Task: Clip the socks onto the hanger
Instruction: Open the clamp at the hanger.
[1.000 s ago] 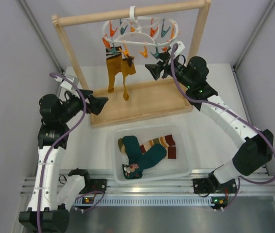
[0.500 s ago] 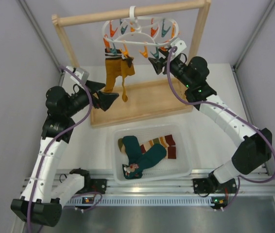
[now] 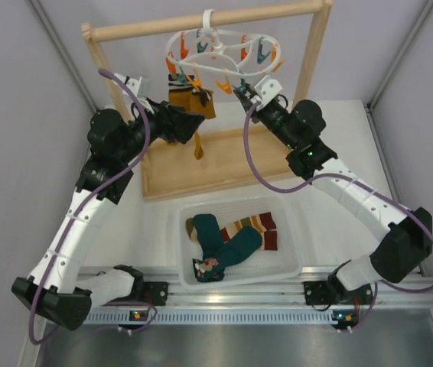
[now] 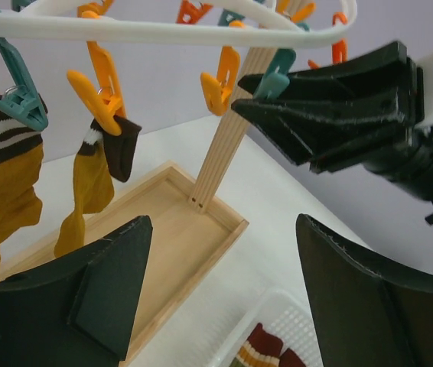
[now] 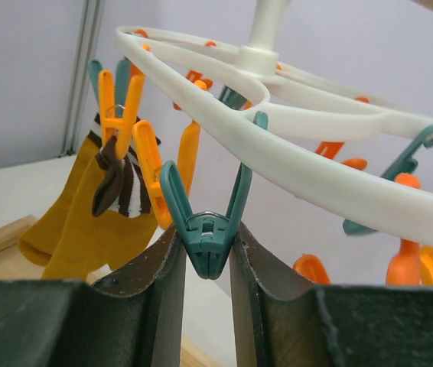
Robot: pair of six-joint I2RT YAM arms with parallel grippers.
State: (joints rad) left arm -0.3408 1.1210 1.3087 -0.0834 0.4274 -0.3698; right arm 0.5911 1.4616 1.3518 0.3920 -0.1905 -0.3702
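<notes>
Right claw (image 5: 207,264) is clenched on a teal clip (image 5: 206,229) that hangs off the hanger (image 5: 293,164), one finger pressed to each side of the clip. From above we see that claw up at the near right edge of the white ring. Left claw (image 4: 224,229) is released, fingers spread wide with nothing between them. It is raised just beside the mustard socks (image 4: 2,199) and faces the right claw from the other side, under the ring. Mustard socks hang from clips on the ring's left side, one on a teal clip and one on an orange clip (image 4: 98,103). The hanger hooks over the top bar of the wooden frame (image 3: 148,27), above the frame's tray base (image 3: 224,164). Teal socks (image 3: 228,245) lie in the white basket (image 3: 297,264) near the arm bases, well apart from the hanger. They overlap the striped socks (image 3: 256,225), which lie to their right. We can't tell how many striped ones there are.
</notes>
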